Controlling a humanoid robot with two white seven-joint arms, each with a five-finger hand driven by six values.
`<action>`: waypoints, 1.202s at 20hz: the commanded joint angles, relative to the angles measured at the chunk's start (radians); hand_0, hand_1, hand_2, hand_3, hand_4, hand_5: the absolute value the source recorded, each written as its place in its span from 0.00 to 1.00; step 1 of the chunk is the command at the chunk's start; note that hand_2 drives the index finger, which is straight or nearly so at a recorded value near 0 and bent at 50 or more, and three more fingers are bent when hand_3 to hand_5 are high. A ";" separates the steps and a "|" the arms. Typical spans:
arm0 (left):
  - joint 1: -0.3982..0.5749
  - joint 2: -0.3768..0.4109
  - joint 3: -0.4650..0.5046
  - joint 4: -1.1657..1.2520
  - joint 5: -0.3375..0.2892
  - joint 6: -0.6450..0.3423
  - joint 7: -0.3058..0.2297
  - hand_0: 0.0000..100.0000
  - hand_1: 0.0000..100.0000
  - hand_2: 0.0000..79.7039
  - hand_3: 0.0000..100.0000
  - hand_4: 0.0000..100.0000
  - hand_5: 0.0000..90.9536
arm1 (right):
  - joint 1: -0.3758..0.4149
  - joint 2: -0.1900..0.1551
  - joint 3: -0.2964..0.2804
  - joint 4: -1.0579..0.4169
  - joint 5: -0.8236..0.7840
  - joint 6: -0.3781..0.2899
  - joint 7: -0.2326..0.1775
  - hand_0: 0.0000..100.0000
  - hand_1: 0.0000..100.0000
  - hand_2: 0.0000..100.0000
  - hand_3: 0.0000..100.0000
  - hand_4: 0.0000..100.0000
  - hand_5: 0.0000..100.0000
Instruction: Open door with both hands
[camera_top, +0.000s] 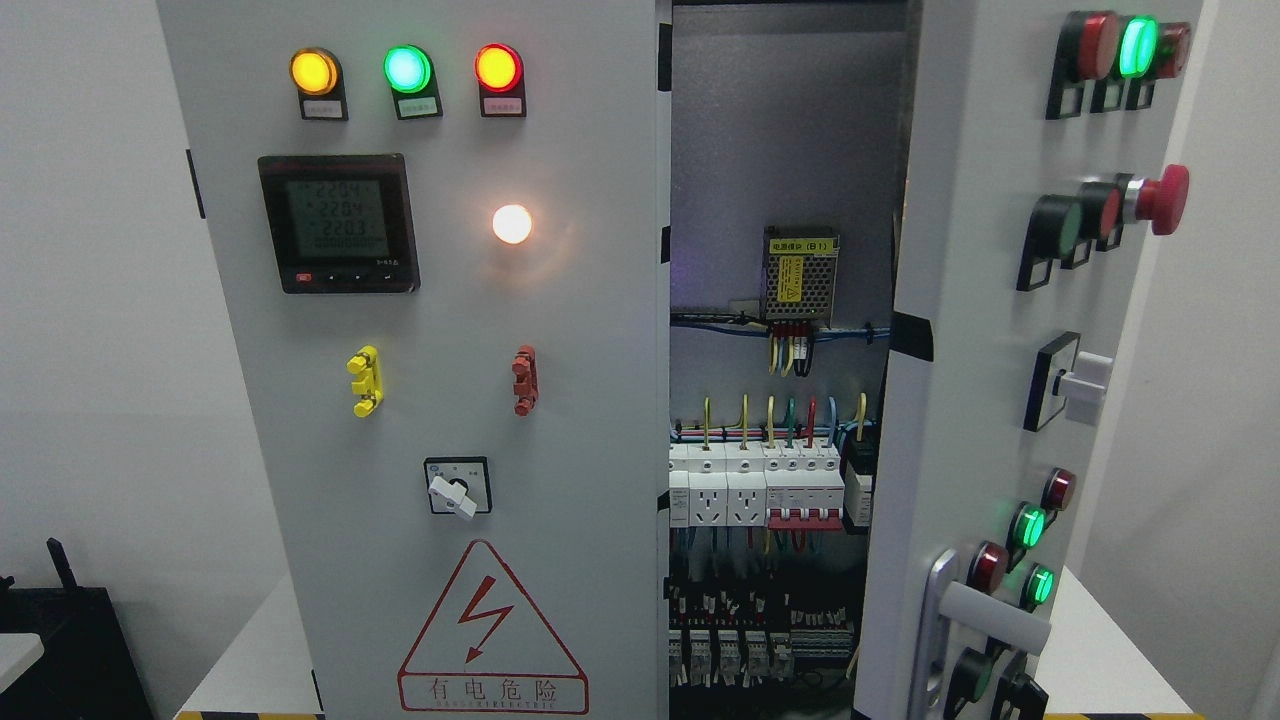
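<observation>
"有电危险" on left door (560, 420)

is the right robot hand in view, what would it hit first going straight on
Neither robot hand shows, so its heading cannot be told. Entering from the lower right, it would probably first meet the handle on the open right door.

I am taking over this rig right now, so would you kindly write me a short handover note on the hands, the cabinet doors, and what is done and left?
Hands: neither robot hand nor arm shows in the head view, so their state cannot be read.
Things: the grey metal electrical cabinet's right door, carrying push buttons and a silver lever handle, is swung open towards the camera. The left door, with three pilot lamps, a digital meter and a red danger triangle, appears closed.
Done: right door open; breakers and wiring inside are exposed.
Left: probably the left door, if both must open; check first where the hands are.
</observation>
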 joint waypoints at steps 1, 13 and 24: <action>0.028 0.000 0.033 -0.029 0.000 0.000 0.000 0.00 0.00 0.00 0.00 0.03 0.00 | 0.000 0.007 -0.001 0.000 0.000 0.000 0.000 0.00 0.00 0.00 0.00 0.00 0.00; 0.028 0.000 0.033 -0.027 0.000 0.000 0.000 0.00 0.00 0.00 0.00 0.03 0.00 | 0.000 0.007 -0.001 0.000 0.000 0.000 0.000 0.00 0.00 0.00 0.00 0.00 0.00; 0.026 0.000 0.030 -0.027 0.000 0.000 0.000 0.00 0.00 0.00 0.00 0.03 0.00 | 0.000 0.013 0.011 0.000 0.003 0.006 -0.006 0.00 0.00 0.00 0.00 0.00 0.00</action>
